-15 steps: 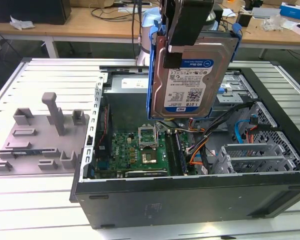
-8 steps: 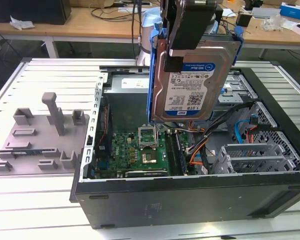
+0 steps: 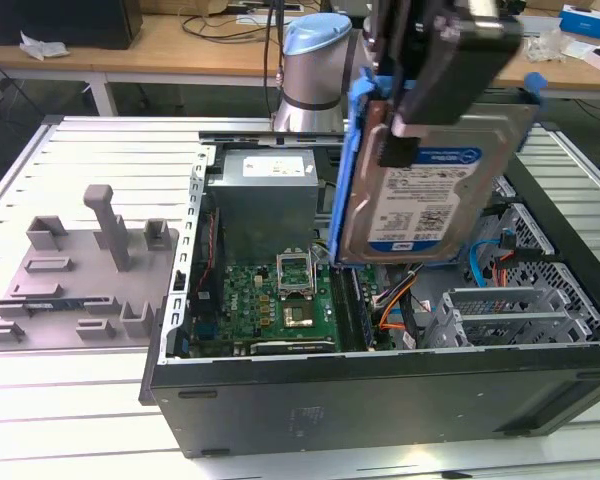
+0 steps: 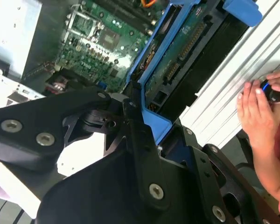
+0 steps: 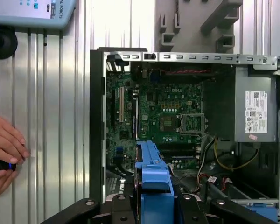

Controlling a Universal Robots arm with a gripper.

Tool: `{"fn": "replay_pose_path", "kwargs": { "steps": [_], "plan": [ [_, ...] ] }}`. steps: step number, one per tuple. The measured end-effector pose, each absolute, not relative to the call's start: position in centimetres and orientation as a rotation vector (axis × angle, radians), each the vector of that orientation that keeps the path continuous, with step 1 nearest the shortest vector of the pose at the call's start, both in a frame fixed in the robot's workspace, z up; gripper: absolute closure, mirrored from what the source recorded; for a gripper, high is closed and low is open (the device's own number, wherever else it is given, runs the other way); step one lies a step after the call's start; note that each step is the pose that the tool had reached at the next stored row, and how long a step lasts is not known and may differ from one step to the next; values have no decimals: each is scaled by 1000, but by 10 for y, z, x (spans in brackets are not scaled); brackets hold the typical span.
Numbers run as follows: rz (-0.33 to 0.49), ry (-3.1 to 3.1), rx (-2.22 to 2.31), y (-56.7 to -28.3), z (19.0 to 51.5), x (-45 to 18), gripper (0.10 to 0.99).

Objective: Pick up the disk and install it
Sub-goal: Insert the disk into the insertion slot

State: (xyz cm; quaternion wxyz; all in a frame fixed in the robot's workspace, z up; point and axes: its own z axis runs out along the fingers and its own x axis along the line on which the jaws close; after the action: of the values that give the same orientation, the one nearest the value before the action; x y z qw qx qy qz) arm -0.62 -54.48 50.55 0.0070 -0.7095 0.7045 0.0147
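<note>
Pinched shut on the disk (image 3: pixel 430 195): the gripper (image 3: pixel 395 130), entering from the upper right of the exterior view, one black finger lying across the labelled face. Held on edge, label toward the camera, blue carrier frame (image 3: pixel 345 170) along the side nearer the exterior view's left. Hanging in the air over the right half of the open computer case (image 3: pixel 380 400), above the loose cables and the silver drive cage (image 3: pixel 525 310); apparently touching nothing but the gripper. Seen in the second wrist view too, blue frame running out between the dark fingers (image 4: pixel 144 154) over the green motherboard (image 4: pixel 98 46).

Inside the case, toward the centre of the exterior view: a grey power supply (image 3: pixel 265 195). Off to the exterior view's left, on the slatted table (image 3: pixel 40 420): a grey fixture plate (image 3: pixel 70 280). At the table's edge in both wrist views: a person's hand (image 4: pixel 259 116) around a small black device (image 4: pixel 274 95) with a blue light.

Judged: pick-up done, install in hand, at the carry-and-align stage. Calls for squaring the carrier frame to its bay, keeping clear of the cables, and gripping firmly enough that the smooth metal faces cannot slip.
</note>
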Motion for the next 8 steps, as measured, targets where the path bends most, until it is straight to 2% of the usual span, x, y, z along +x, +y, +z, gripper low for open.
{"fn": "replay_pose_path", "kwargs": {
  "steps": [8],
  "plan": [
    [47,2204,-2219,-546,501,53,718]
  ]
}}
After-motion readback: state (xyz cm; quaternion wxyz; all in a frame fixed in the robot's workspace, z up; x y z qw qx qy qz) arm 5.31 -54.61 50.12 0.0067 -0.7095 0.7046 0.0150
